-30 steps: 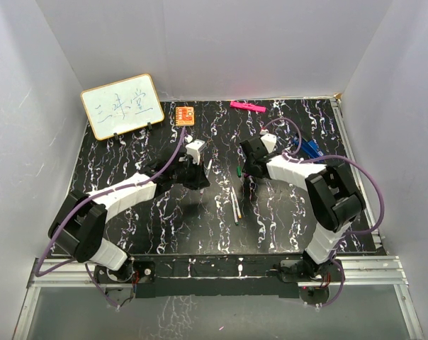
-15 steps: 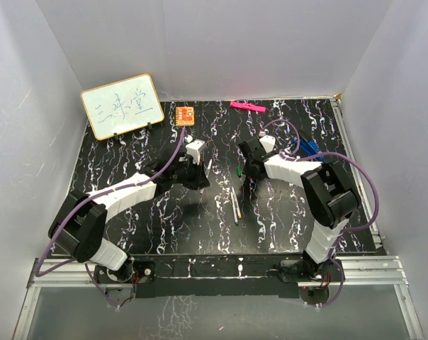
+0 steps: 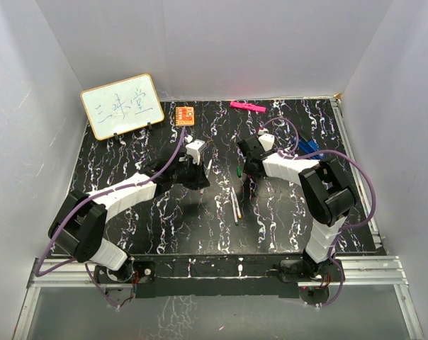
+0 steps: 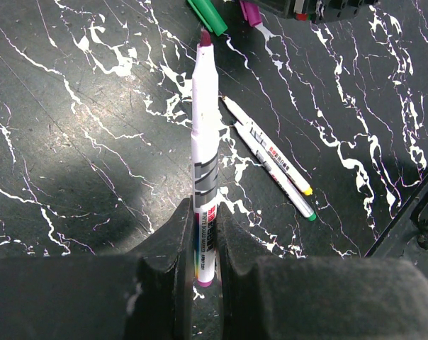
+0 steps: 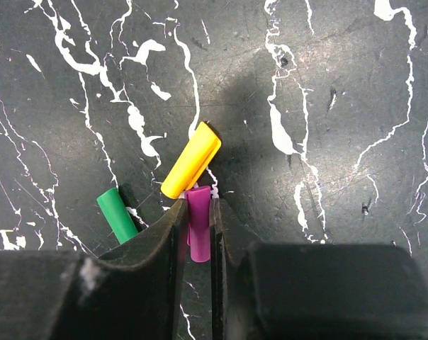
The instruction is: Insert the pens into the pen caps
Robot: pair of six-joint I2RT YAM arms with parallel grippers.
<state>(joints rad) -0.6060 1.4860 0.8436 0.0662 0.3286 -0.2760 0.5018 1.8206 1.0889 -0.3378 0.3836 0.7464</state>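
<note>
Pincer on the right [image 5: 197,207]: jaws have drawn in and now pinch the purple cap [image 5: 198,225], which lies on the table [image 5: 327,142]; the arm has edged toward the middle since the earlier frame.
Yellow cap [image 5: 191,160]: just ahead of that pincer's tips, touching or all but touching the purple cap.
Green cap [image 5: 117,214]: just to that pincer's left, apart from it.
Pincer on the left [image 4: 205,212]: unmoved, clamped on the purple-tipped pen [image 4: 204,134], whose tip points away from it.
Spare pens [image 4: 271,152]: two, lying on the table ahead and right of the left pincer.
Meaning: the cap looks secured, so lifting it to meet the pen's tip seems next.
</note>
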